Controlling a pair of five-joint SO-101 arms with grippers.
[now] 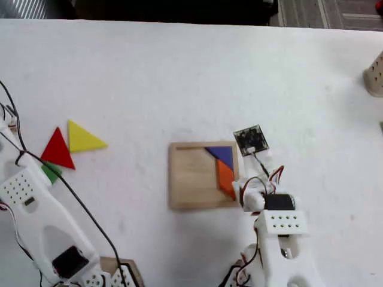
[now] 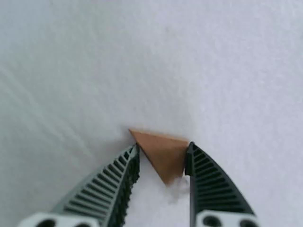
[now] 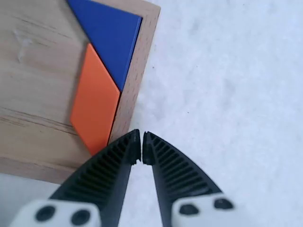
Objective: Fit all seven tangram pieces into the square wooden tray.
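Brown triangle (image 2: 163,155) pinched in left tool (image 2: 163,149); right tool (image 3: 142,142) pressed together just beside tray (image 3: 137,85) rim.

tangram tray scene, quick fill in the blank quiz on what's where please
1. The square wooden tray holds ____ pieces so far.
2. Inside it, the orange parallelogram lies against a triangle coloured ____.
3. The left gripper pinches the brown triangle, while the right gripper is shut on ____.

Missing words: two; blue; nothing
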